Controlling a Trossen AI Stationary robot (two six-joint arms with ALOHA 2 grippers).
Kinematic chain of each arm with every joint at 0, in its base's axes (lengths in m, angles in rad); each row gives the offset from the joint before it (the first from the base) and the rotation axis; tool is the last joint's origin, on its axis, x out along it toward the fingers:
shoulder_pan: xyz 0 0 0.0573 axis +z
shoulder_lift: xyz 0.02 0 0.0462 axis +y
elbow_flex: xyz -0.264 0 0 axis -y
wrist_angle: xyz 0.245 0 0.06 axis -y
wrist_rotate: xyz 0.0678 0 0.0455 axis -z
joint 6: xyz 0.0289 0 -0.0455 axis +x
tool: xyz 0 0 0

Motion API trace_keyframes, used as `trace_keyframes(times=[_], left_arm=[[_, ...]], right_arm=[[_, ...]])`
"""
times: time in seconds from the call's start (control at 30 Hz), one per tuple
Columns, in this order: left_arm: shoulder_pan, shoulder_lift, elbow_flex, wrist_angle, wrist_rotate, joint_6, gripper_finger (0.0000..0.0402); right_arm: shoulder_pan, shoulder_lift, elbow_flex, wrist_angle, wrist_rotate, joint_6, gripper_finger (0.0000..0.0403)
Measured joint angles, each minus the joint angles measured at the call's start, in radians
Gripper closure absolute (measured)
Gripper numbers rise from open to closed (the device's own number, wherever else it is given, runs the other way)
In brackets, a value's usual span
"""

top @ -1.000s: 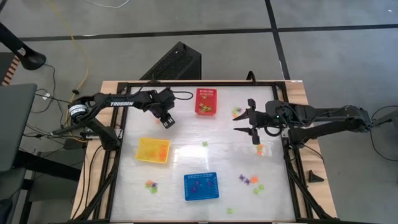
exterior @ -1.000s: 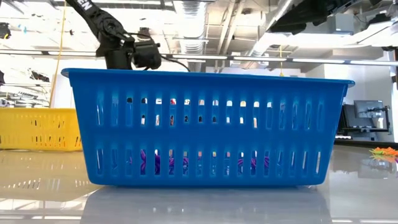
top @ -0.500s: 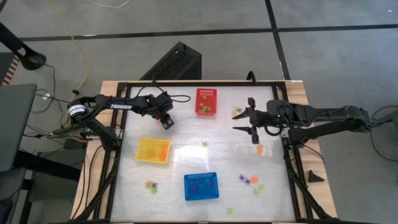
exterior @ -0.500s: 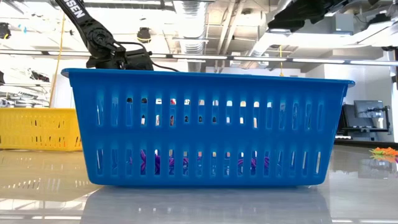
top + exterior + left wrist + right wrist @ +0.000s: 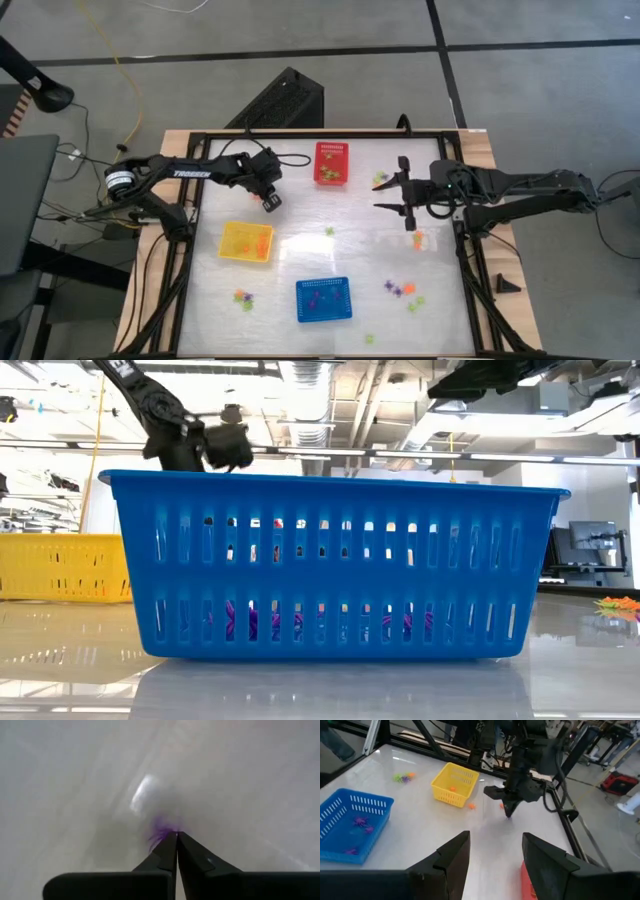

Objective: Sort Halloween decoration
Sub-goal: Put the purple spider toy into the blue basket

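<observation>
Left end effector (image 5: pixel 272 205), upper left of centre in the high view, has its fingers pressed together on a purple trinket (image 5: pixel 159 831) at the surface (image 5: pixel 300 250). Right end effector (image 5: pixel 392 195), upper right, hangs with fingers apart, empty. Other trinkets (image 5: pixel 400 292) lie scattered lower right.

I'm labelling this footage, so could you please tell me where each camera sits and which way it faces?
High: overhead, straight down; both arms, left gripper, right gripper.
Low: tabletop level, facing the blue basket; left arm above it.
Left wrist: over the table; shut fingers on a purple trinket.
Right wrist: across the table; open fingers.
Shared: blue basket, yellow basket.
</observation>
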Motion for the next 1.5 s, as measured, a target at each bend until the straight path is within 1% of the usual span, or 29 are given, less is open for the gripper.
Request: trace_keyframes(times=[0.1,0.17,0.27,0.33,0.37,0.4,0.43,0.47,0.53,0.57,0.6,0.67,0.77,0.9,1.0,1.1,1.3,1.43,1.5], left_arm=[[-0.050,-0.044,0.017,0.043,0.035,-0.014,0.0401],[-0.095,-0.066,0.017,0.100,0.096,-0.038,0.0402],[-0.181,-0.096,0.018,0.212,0.214,-0.081,0.0401],[-0.248,-0.101,0.018,0.270,0.239,-0.088,0.0401],[-0.280,-0.101,0.018,0.285,0.218,-0.086,0.0401],[-0.308,-0.101,0.018,0.288,0.164,-0.084,0.0401],[-0.334,-0.101,0.018,0.285,0.091,-0.084,0.0401],[-0.353,-0.100,0.018,0.272,-0.003,-0.084,0.0401],[-0.368,-0.091,0.018,0.233,-0.165,-0.079,0.0401],[-0.368,-0.083,0.018,0.221,-0.219,-0.078,0.0401],[-0.360,-0.080,0.018,0.201,-0.252,-0.081,0.0400],[-0.331,-0.075,0.017,0.169,-0.265,-0.085,0.0392],[-0.259,-0.057,0.017,0.129,-0.215,-0.103,0.0367],[-0.180,-0.021,0.018,0.124,-0.161,-0.113,0.0320],[-0.143,0.013,0.018,0.148,-0.124,-0.114,0.0290],[-0.125,0.059,0.018,0.186,-0.094,-0.114,0.0271],[-0.114,0.156,0.018,0.242,-0.118,-0.092,0.0262],[-0.115,0.183,0.021,0.248,-0.122,-0.084,0.0265],[-0.114,0.189,0.021,0.228,-0.107,-0.083,0.0273]], right_arm=[[-0.011,0.000,0.000,0.009,-0.001,-0.022,0.0191],[-0.022,0.000,0.000,0.021,-0.001,-0.035,0.0191],[-0.043,0.000,0.000,0.045,-0.001,-0.041,0.0191],[-0.056,0.000,0.000,0.055,-0.001,-0.041,0.0191],[-0.063,0.000,0.000,0.059,-0.001,-0.041,0.0191],[-0.069,0.000,0.000,0.060,-0.001,-0.041,0.0191],[-0.075,0.000,0.000,0.061,-0.001,-0.041,0.0191],[-0.081,0.002,0.000,0.065,-0.001,-0.042,0.0191],[-0.092,0.009,0.000,0.083,-0.001,-0.042,0.0191],[-0.097,0.015,0.000,0.098,-0.001,-0.042,0.0191],[-0.102,0.019,0.000,0.112,-0.001,-0.039,0.0191],[-0.110,0.038,0.000,0.149,-0.003,-0.038,0.0191],[-0.120,0.065,0.000,0.193,-0.004,-0.038,0.0191],[-0.130,0.105,0.000,0.242,-0.007,-0.060,0.0191],[-0.143,0.122,0.000,0.248,-0.007,-0.087,0.0191],[-0.152,0.140,0.000,0.270,-0.006,-0.095,0.0191],[-0.181,0.147,0.000,0.282,-0.006,-0.098,0.0191],[-0.192,0.145,0.000,0.283,-0.007,-0.098,0.0191],[-0.199,0.146,0.000,0.288,-0.007,-0.103,0.0191]])
